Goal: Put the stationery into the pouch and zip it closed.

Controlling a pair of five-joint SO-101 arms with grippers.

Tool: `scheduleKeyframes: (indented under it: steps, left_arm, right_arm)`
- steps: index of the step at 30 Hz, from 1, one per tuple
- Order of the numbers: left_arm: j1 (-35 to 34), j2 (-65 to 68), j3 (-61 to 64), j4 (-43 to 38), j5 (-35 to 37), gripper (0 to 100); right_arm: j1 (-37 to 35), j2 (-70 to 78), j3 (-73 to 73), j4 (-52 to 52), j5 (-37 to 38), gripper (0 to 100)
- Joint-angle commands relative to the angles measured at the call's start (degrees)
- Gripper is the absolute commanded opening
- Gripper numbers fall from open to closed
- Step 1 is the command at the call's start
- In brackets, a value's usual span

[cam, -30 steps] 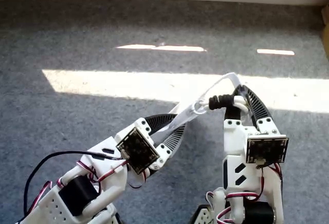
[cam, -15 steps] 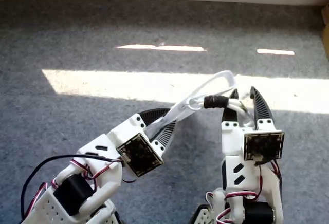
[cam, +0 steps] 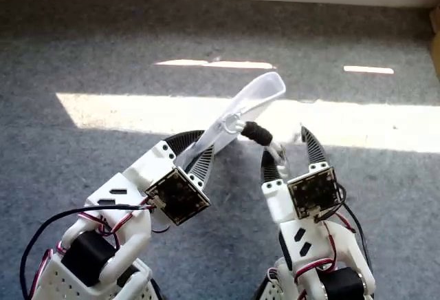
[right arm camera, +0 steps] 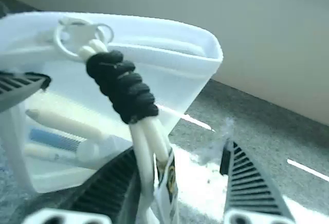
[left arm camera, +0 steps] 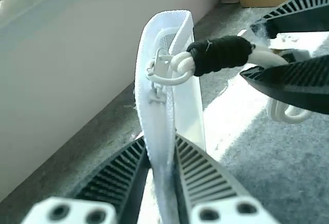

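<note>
The pouch [cam: 251,100] is off the carpet [cam: 103,52], clamped at its lower end by the left gripper [cam: 199,150]. You can see the stationery [right arm camera: 61,131] through its clear wall. The zipper cord [cam: 256,133] runs to the right gripper [cam: 283,143], whose jaws stand wide; the cord lies against one finger, ungripped.
</note>
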Motion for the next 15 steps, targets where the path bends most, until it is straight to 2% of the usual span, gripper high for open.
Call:
scheduleKeyframes:
  steps: [1,5,8,15]
  left_arm:
    - [-1.10,-0.92,-3.91,0.00,-1.23,1]
    - [-1.01,-0.92,-3.65,0.09,-1.23,1]
    - [-0.92,-0.92,-2.59,-0.26,-1.23,1]
    - [-0.92,-0.92,-1.98,-0.18,-1.05,1]
  right_arm:
    - [-5.23,-0.40,-0.84,0.92,0.53,20.5]
    - [-7.78,-0.40,-0.66,0.92,0.18,20.5]
    - [-8.84,-0.40,-0.75,0.40,-3.78,20.6]
    - [-11.47,-0.48,-0.31,-3.12,-4.57,20.6]
